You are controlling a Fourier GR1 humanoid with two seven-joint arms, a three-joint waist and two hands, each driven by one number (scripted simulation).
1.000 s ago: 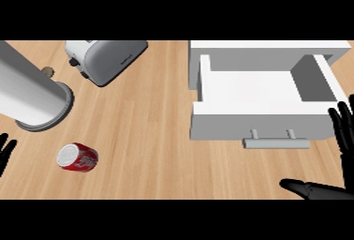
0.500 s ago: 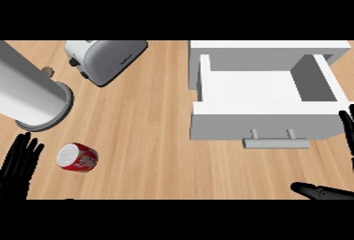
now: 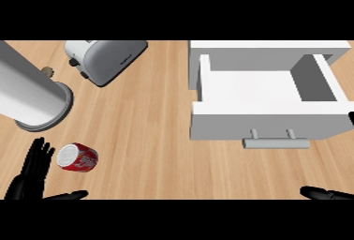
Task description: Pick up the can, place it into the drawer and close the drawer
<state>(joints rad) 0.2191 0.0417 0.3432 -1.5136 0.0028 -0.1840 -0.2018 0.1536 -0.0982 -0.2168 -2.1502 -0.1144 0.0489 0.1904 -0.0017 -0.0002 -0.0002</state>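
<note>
Left hand (image 3: 33,171) open beside red metal can (image 3: 77,157) w/o grip; white drawer (image 3: 266,96) open; right hand (image 3: 326,192): can't tell.

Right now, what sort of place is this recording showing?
Most likely a kitchen counter: a wooden worktop carrying a toaster, a red can lying on its side, and a white drawer pulled open.

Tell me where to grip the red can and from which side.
Grip the can around its curved red side, not the silver end. It looks tipped, silver end facing up-left. The left hand is open just to its left, so come from that side, fingers and thumb closing across its width.
</note>
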